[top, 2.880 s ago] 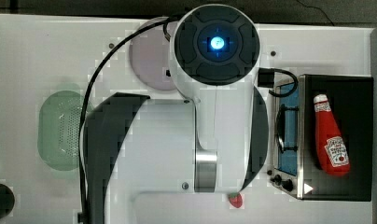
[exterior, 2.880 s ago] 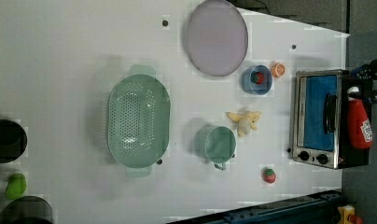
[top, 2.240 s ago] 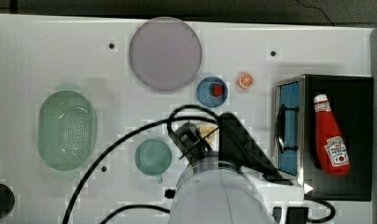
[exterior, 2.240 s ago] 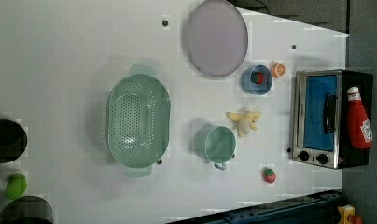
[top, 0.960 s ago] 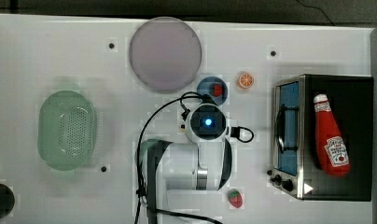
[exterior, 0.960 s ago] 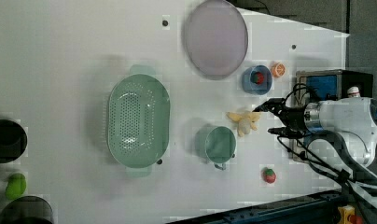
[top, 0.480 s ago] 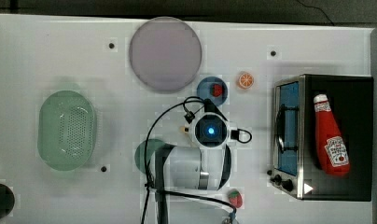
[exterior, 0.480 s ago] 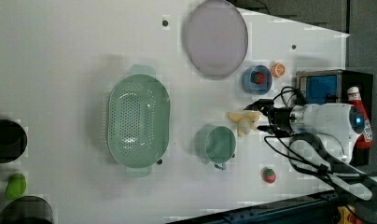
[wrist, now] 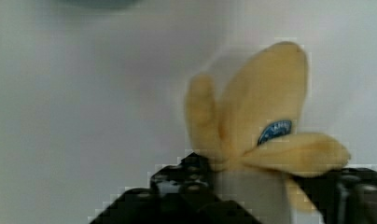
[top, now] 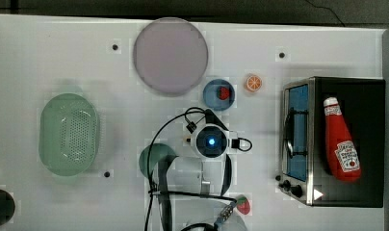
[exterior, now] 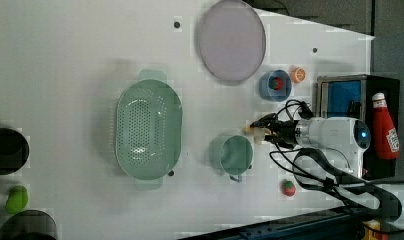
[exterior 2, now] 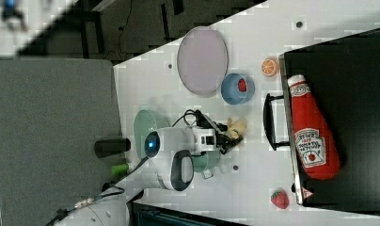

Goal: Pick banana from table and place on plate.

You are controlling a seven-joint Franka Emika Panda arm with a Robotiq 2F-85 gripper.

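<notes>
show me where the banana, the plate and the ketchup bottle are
banana point(wrist: 266, 121), wrist view, middle of its big peel strip
plate point(top: 170, 55), top view, its centre
ketchup bottle point(top: 343, 144), top view, its red body

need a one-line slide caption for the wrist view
The hand straddles the base of the banana, its peel strips splayed, above the white table.

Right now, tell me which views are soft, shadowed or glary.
Wrist view: the banana and the fingers look soft, the table a blur. Left view: faint shadow beside the green basket. Top view: even light, the arm's blue lamp glows.
</notes>
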